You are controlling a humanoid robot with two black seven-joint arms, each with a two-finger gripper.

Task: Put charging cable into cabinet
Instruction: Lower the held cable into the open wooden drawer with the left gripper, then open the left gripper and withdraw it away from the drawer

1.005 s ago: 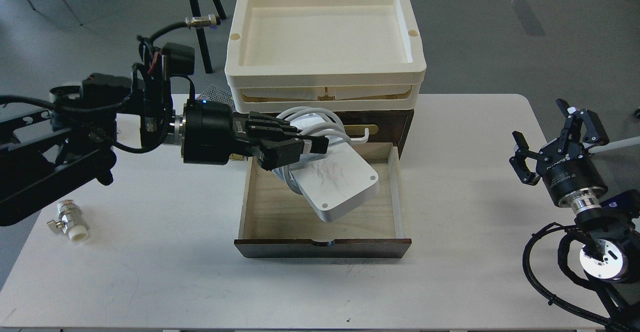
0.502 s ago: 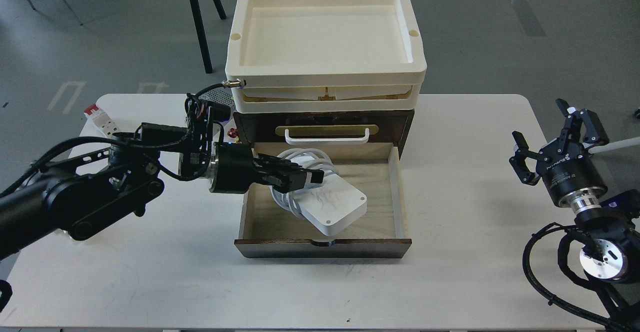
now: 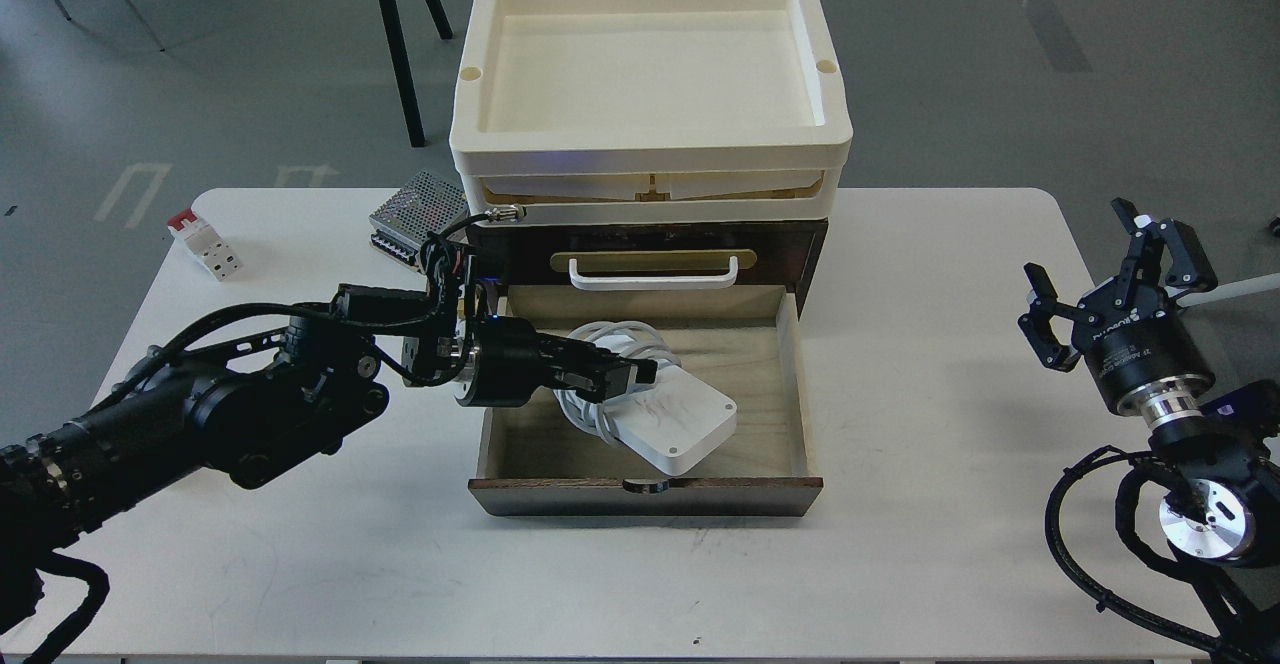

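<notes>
The charging cable (image 3: 672, 424), a flat white block with white cord coiled at its left end, lies low inside the open pale wood drawer (image 3: 790, 384) of the dark brown cabinet (image 3: 810, 234). My left gripper (image 3: 625, 374) reaches into the drawer from the left and is shut on the cable's cord coil. The cabinet's upper drawer has a white handle (image 3: 652, 274) on a brass plate. Cream trays (image 3: 650, 74) sit on top. My right gripper (image 3: 1110, 264) is open and empty at the table's right edge, far from the drawer.
A silver perforated metal box (image 3: 420, 206) lies left of the cabinet at the back. A small white-and-red block (image 3: 203, 242) lies at the table's far left. The drawer's dark front panel (image 3: 645, 496) juts toward the table's front.
My left gripper has lowered the charging cable from above the drawer down into it, and the arm has dropped toward the table.
</notes>
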